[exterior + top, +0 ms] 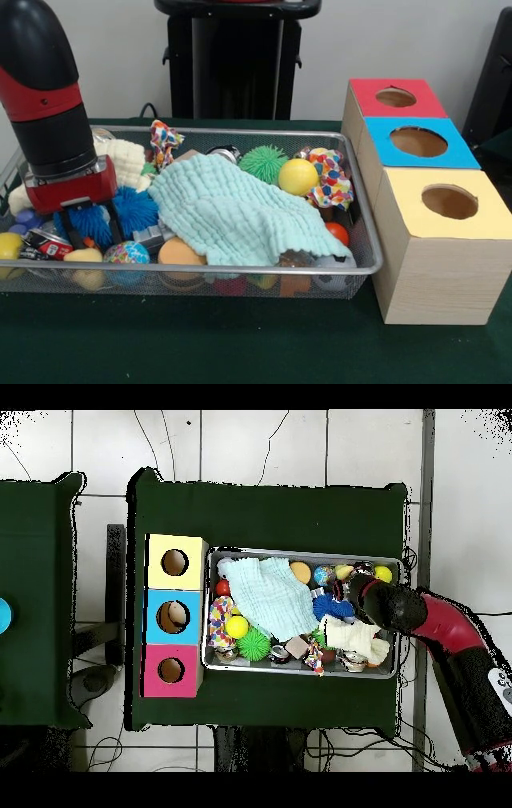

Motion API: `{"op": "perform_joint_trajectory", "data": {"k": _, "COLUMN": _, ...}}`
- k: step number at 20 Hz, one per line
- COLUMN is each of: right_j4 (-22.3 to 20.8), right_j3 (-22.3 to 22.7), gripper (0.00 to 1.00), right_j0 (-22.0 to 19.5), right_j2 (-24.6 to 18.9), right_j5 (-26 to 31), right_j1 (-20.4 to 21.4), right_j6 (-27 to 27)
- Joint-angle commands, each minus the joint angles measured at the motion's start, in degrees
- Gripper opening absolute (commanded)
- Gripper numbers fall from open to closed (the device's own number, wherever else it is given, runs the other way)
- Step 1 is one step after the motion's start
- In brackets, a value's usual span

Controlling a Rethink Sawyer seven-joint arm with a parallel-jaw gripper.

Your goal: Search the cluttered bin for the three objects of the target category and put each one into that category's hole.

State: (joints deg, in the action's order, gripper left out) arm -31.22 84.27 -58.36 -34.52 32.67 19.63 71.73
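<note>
My gripper (pixel 90 230) is down in the left end of the wire bin (pixel 364 240), open, with its black fingers (pixel 114 226) set on either side of part of a blue spiky ball (pixel 132 210). In the overhead view the gripper (pixel 345 591) is beside that blue ball (pixel 330 606). A mint cloth (pixel 232 216) covers the bin's middle. Around it lie a yellow ball (pixel 298 177), a green spiky ball (pixel 262 162), an orange ball (pixel 180 252), a speckled ball (pixel 126 254) and a small red ball (pixel 338 232). What lies under the cloth is hidden.
Three wooden boxes with round holes stand right of the bin: red-topped (pixel 398 98), blue-topped (pixel 418 142), yellow-topped (pixel 450 202). A colourful rope toy (pixel 330 178), a white knitted cloth (pixel 124 156) and a red can (pixel 48 244) also sit in the bin. Green cloth covers the table (pixel 240 336).
</note>
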Motion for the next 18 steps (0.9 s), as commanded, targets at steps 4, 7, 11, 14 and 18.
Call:
{"op": "perform_joint_trajectory", "data": {"k": 4, "right_j4": -4.95, "right_j3": -1.05, "gripper": 1.0, "right_j0": -0.83, "right_j2": 1.24, "right_j5": -7.47, "right_j1": -4.81, "right_j6": -1.13}}
{"op": "perform_joint_trajectory", "data": {"k": 7, "right_j4": -4.97, "right_j3": -1.74, "gripper": 1.0, "right_j0": -1.26, "right_j2": 0.91, "right_j5": -6.83, "right_j1": -5.03, "right_j6": -2.28}}
{"op": "perform_joint_trajectory", "data": {"k": 11, "right_j4": -4.9, "right_j3": -2.6, "gripper": 1.0, "right_j0": -1.71, "right_j2": 0.54, "right_j5": -5.8, "right_j1": -5.14, "right_j6": -3.68}}
{"op": "perform_joint_trajectory", "data": {"k": 14, "right_j4": -4.62, "right_j3": -3.13, "gripper": 1.0, "right_j0": -1.28, "right_j2": 0.46, "right_j5": -5.18, "right_j1": -5.22, "right_j6": -3.67}}
{"op": "perform_joint_trajectory", "data": {"k": 18, "right_j4": -4.84, "right_j3": -2.34, "gripper": 1.0, "right_j0": -1.45, "right_j2": 0.63, "right_j5": -5.85, "right_j1": -5.13, "right_j6": -3.2}}
